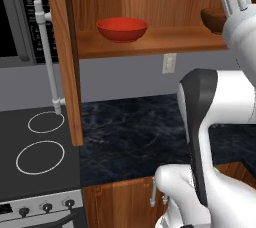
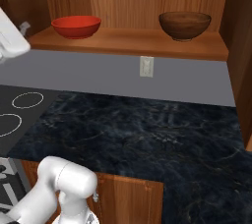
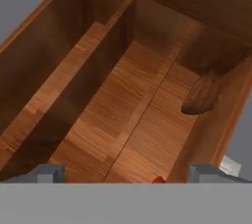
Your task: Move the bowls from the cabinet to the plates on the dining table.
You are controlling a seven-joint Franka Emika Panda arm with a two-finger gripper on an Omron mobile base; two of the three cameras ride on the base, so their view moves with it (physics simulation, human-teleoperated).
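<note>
- Claw (image 3: pixel 127 173) is spread wide with nothing in it, aimed into the warm brown wooden cabinet (image 2: pixel 133 2).
- Best bet: line up on the glossy red round bowl (image 2: pixel 76 26) on the shelf left of the dark brown wood-look bowl (image 2: pixel 185 25).
- In the hand view the red one is just a sliver, and the brown one looks smeared.

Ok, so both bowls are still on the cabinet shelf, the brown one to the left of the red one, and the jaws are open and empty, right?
Not quite: the red bowl sits left and the brown bowl right, as the right base view shows. Both are on the cabinet shelf, and the gripper has its jaws open and empty.
</note>
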